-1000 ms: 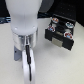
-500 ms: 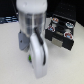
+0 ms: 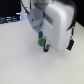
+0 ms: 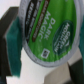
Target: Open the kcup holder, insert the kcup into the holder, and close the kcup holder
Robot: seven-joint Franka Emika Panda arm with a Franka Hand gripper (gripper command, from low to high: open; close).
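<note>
In the exterior view my gripper (image 3: pixel 43 43) hangs from the white arm just above the pale table (image 3: pixel 20 62). It is shut on the kcup (image 3: pixel 40 38), a small bright green pod. In the wrist view the kcup (image 4: pixel 47 30) fills the picture, its green foil lid with white print facing the camera. It is pinched between black fingers with teal pads (image 4: pixel 11 46); the gripper's (image 4: pixel 42 50) other finger (image 4: pixel 75 70) is at the opposite edge. The kcup holder is not clearly in view.
A dark, blurred shape (image 3: pixel 10 20) with bluish bits lies at the back on the exterior view's left, too smeared to name. The arm's white body (image 3: pixel 57 25) covers the upper right of that view.
The picture is now smeared by motion. The white arm has shifted from the middle toward the exterior view's right. The green kcup now shows under the hand, and the black box seen earlier is hidden behind the arm.
</note>
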